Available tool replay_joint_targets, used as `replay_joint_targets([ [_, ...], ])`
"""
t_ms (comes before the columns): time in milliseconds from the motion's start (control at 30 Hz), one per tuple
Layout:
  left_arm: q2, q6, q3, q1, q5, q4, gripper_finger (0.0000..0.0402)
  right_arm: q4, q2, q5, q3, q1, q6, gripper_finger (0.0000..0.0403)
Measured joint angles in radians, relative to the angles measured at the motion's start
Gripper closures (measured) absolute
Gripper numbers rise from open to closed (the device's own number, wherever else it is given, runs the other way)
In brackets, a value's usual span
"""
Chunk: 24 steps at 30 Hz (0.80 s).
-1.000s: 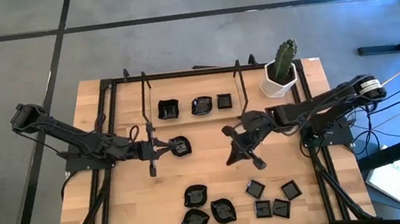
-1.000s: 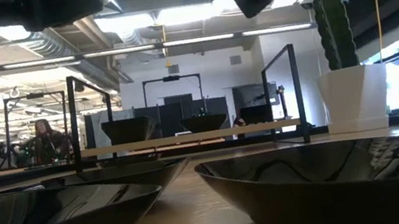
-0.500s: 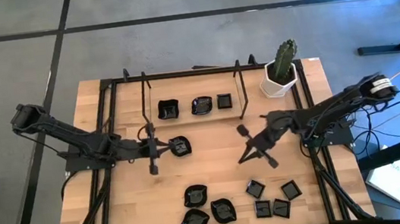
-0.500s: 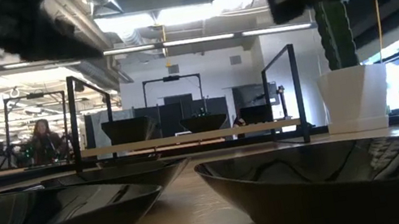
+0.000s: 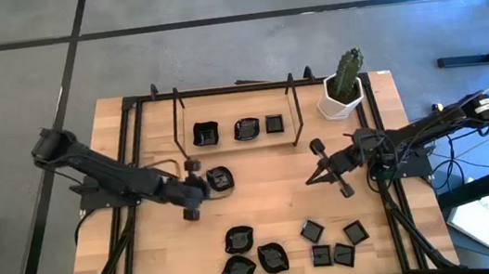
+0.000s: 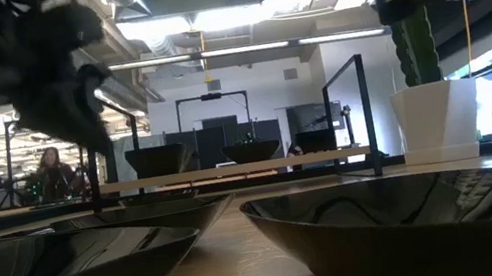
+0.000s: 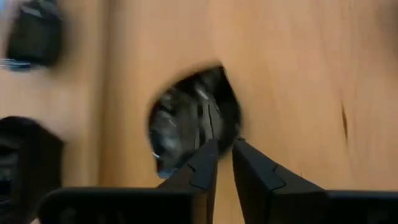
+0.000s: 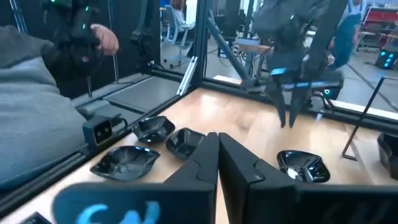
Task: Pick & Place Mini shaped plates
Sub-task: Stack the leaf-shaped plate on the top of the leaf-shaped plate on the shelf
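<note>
Shifted right since a second ago: right gripper [image 8: 217, 138], now hanging over bare wood on the right side of the tabletop [image 5: 261, 196], well apart from every dish. Fingers pressed together, holding nothing.

Shifted too: left gripper [image 7: 225, 148], swung in closer to the lone wavy-rimmed plate [image 5: 220, 179] lying left of centre. Fingers parted by a narrow slit, nothing between them. Tips right at the plate's rim in the left wrist view; touching or just short of it, hard to tell through the blur. Plate flat on the wood.

Remaining mini shaped plates unchanged:
- On the raised shelf [image 6: 231, 170] at the far side, three in a row: a rounded-square plate [image 5: 205, 134] on the left, a wavy plate [image 5: 246, 129] in the middle, a small square plate [image 5: 273, 123] on the right.
- Near the front edge, three wavy dishes [image 5: 239, 241] clustered left of centre.
- Just to the right of them, four square dishes [image 5: 355, 232] in a loose group.

Standing at the far right corner, a white pot with a cactus [image 5: 342, 97], upright, clear of both arms.

Seen beyond the tabletop's edge in the right wrist view: a person's grey sleeve [image 8: 31, 93] and a raised hand [image 8: 104, 38], apart from the robot.
</note>
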Motion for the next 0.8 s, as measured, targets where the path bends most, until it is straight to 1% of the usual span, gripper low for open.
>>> replay_joint_targets([
  [67,0.077,0.039,0.044,-0.001,0.03,-0.07,0.0343,-0.016,-0.01,-0.001,0.0,0.0,0.022,0.039],
  [133,0.138,0.082,0.083,-0.001,0.06,-0.097,0.0328,-0.026,-0.01,-0.008,0.0,0.0,0.031,0.039],
  [233,0.198,0.174,0.135,-0.003,0.105,-0.123,0.0302,-0.044,-0.01,-0.008,0.0,0.0,0.032,0.039],
  [300,0.214,0.232,0.153,-0.003,0.097,-0.129,0.0283,-0.048,-0.01,-0.009,0.0,0.0,0.024,0.0389],
  [400,0.217,0.284,0.156,0.008,0.038,-0.13,0.0258,-0.05,-0.01,-0.009,0.0,0.0,0.02,0.0389],
  [467,0.217,0.314,0.156,0.028,0.031,-0.13,0.0245,-0.054,-0.01,-0.01,0.0,0.0,0.021,0.0389],
  [567,0.217,0.325,0.156,0.06,0.073,-0.144,0.0236,-0.055,-0.01,-0.026,0.0,0.0,0.02,0.0389],
  [700,0.226,0.312,0.156,0.11,0.204,-0.142,0.0238,-0.055,-0.01,-0.044,0.0,0.0,0.019,0.0389],
  [733,0.229,0.313,0.156,0.12,0.221,-0.142,0.0239,-0.054,-0.01,-0.045,0.0,0.0,0.017,0.0389],
  [800,0.237,0.331,0.156,0.136,0.225,-0.132,0.024,-0.054,-0.01,-0.045,0.0,0.0,0.017,0.0389],
])
